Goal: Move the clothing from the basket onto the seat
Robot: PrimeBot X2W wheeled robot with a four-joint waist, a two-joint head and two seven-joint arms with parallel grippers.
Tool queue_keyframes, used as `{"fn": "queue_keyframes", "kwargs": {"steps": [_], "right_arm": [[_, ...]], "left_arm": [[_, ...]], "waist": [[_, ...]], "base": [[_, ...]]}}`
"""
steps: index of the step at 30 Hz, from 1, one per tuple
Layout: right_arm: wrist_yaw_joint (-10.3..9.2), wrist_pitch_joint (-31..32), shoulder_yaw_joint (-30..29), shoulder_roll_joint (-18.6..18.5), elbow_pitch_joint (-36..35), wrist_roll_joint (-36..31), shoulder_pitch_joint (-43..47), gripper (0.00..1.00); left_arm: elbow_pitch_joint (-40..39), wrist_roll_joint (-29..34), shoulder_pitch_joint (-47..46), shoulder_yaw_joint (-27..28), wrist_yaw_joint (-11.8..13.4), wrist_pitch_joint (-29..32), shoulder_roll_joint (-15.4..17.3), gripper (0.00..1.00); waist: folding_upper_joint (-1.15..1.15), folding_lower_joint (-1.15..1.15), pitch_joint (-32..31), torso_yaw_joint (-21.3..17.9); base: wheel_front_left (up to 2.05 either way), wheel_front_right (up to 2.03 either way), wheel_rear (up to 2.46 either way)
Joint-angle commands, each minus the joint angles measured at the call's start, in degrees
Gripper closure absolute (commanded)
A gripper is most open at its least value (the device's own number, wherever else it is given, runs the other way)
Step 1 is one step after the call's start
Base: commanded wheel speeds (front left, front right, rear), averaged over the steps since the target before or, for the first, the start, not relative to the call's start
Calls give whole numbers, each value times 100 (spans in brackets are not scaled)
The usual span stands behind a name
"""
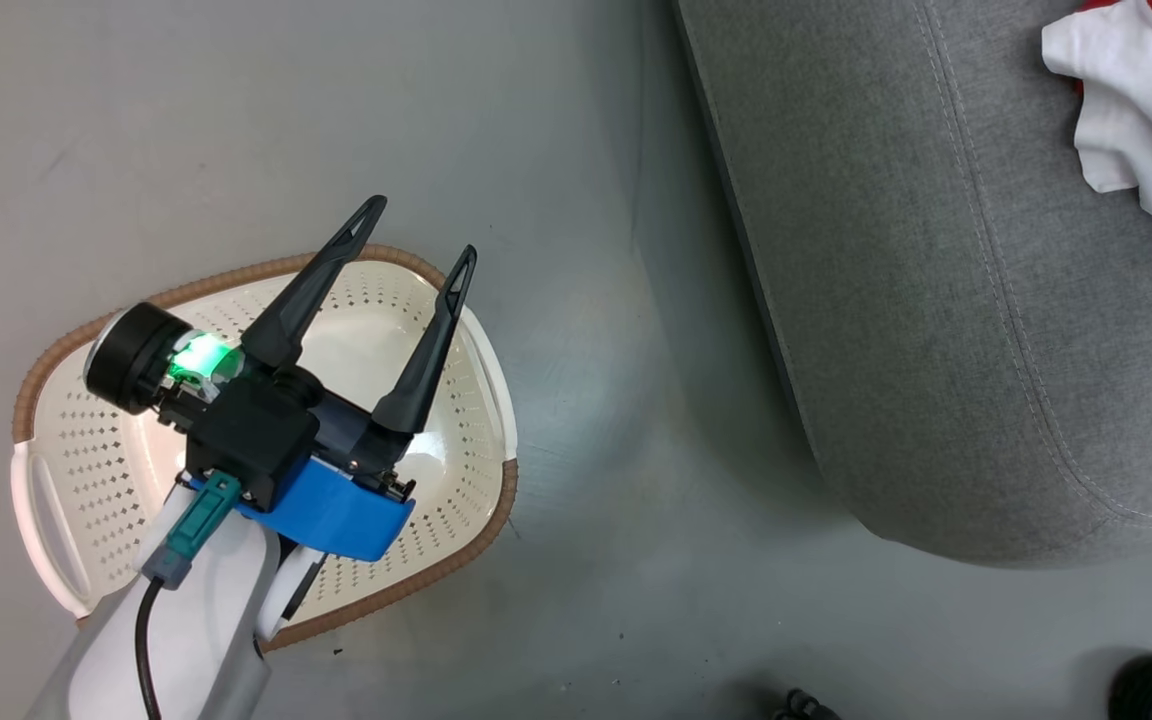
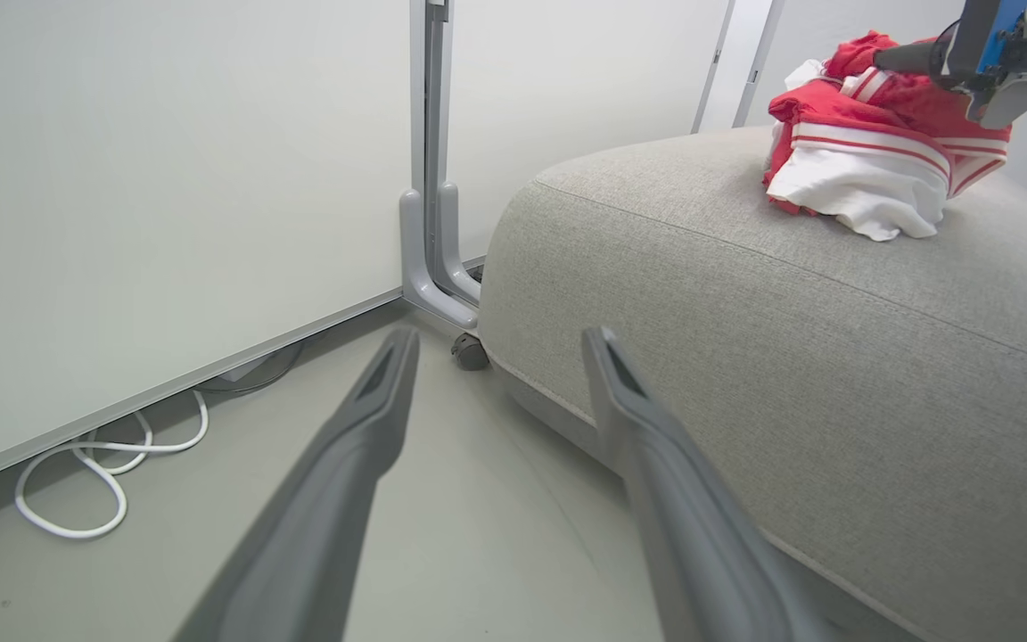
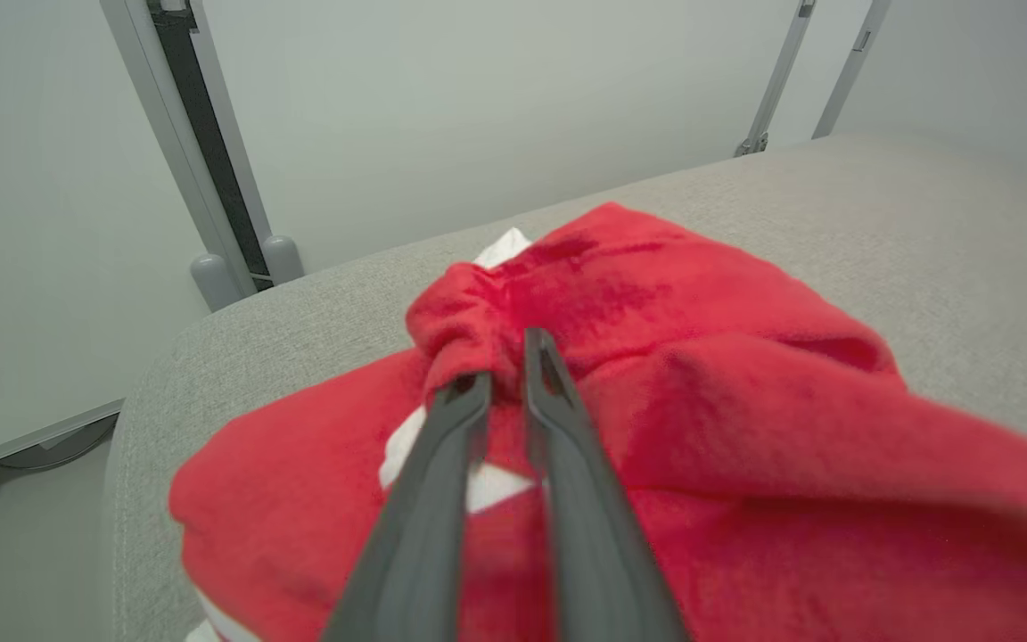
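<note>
Open right gripper point(image 3: 506, 359), fingers nearly closed on a fold of soft red-and-white sports clothing point(image 3: 701, 383), fully before lifting straight off. Avoid dragging fabric off large light-grey upholstered seat point(image 1: 936, 300). Clothing at upper right in head view. Note left gripper point(image 1: 420, 226) spread wide, empty, over cream perforated plastic basket point(image 1: 86, 450) at lower left, apparently emptied. Pinch itself visible from right wrist view; basket interior from head view.
</note>
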Motion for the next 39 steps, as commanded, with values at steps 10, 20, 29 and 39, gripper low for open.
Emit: {"fn": "queue_keyframes", "kwargs": {"steps": [10,20,29,39], "right_arm": [[1,-35,117,-48,34,-103,145,0],[1,-42,193,-78,67,-226,436,0],[1,-43,446,-171,27,-332,1044,0],[1,-41,611,237,-898,-235,2397,0]], "left_arm": [[160,-99,-111,-26,10,-16,-123,0],[391,-208,93,51,-8,-16,-405,0],[809,-407,599,356,-36,-16,-844,0],[1284,-404,1332,996,-49,-16,-1317,0]], "waist": [[0,-1,-178,43],[0,-1,-766,153],[0,-1,-1832,408],[0,-1,-2922,815]], "base": [[0,0,0],[0,0,0],[0,0,0],[0,0,0]]}}
